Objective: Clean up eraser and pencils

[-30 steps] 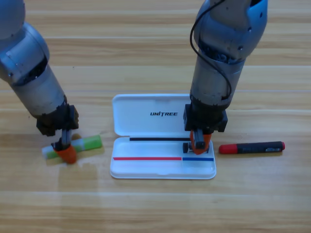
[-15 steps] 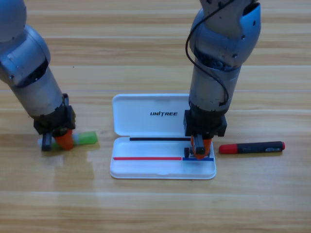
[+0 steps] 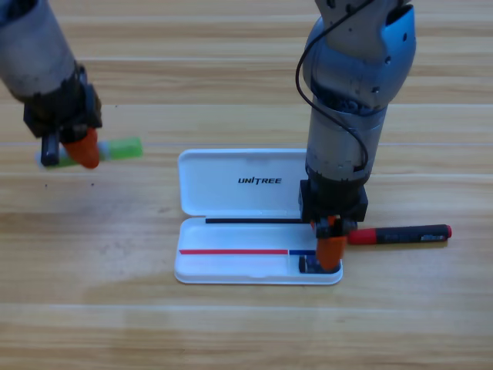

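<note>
My left gripper (image 3: 71, 149) is raised over the table at the far left and is shut on the green pencil (image 3: 123, 148), which sticks out level to its right; the pencil's pale end shows just left of the jaws. At the right end of the white case's (image 3: 231, 268) lower tray, my right gripper (image 3: 326, 251) points down. A small dark eraser (image 3: 307, 265) sits at its jaw tips, low in the tray and partly hidden by an orange jaw. The black pencil with a red end (image 3: 400, 233) lies flat on the table just right of the case.
The case's open lid (image 3: 231, 202) lies flat behind the tray. The right arm's thick grey body (image 3: 347, 116) stands over the case's right side.
The left gripper has lifted the green pencil off the table and carried it up and back. The right gripper has moved the eraser forward and right, into the tray's right end.
</note>
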Tool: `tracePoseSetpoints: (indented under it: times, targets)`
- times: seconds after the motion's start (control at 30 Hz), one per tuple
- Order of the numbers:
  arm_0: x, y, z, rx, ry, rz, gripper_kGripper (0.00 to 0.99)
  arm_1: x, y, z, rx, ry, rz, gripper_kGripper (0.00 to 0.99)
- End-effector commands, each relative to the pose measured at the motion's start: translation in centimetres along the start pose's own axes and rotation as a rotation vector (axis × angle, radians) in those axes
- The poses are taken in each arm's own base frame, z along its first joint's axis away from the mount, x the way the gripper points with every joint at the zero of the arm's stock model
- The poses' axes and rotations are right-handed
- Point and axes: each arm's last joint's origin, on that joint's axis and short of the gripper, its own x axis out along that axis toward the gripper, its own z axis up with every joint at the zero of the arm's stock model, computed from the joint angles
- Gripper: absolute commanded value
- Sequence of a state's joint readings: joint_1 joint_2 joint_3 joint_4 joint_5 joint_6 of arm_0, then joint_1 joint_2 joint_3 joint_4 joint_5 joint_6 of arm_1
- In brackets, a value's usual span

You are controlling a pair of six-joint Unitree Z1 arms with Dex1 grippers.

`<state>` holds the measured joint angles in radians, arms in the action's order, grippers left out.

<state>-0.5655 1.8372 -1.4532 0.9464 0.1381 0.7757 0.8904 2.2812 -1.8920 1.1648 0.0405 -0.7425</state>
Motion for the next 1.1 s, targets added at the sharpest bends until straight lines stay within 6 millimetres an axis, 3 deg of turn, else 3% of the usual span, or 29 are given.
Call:
tracePoseSetpoints:
  times: [0.03, 0.2, 0.33, 0.53, 0.63, 0.8, 1.1]
  targets:
    - [-1.0, -1.1, 1.0, 0.027, 0.003, -0.002, 0.000, -0.9, 1.3, 0.2, -0.013, 0.014, -0.012, 0.968]
    - [-1.5, -1.7, 1.4, 0.029, -0.001, -0.005, 0.000, -5.7, 3.3, -2.1, 0.006, -0.047, -0.062, 0.990]
    - [-2.1, -2.5, 2.8, 0.059, -0.025, -0.003, 0.000, -7.5, 4.5, -5.6, 0.076, -0.049, -0.055, 0.990]
    - [-0.9, -5.1, 6.5, 0.146, -0.060, -0.087, 0.000, -5.8, 5.7, -9.7, 0.078, 0.055, -0.032, 0.990]
    - [0.6, -6.2, 8.2, 0.184, -0.061, -0.143, 0.000, -4.3, 4.5, -11.0, 0.085, 0.089, -0.036, 0.990]
    - [3.3, -7.1, 10.7, 0.215, -0.059, -0.224, 0.000, -1.6, 1.2, -11.9, 0.030, 0.079, -0.046, 0.990]
    - [7.0, -7.2, 13.1, 0.231, -0.039, -0.291, 0.000, 1.4, -2.2, -11.3, -0.019, 0.058, -0.041, 0.977]
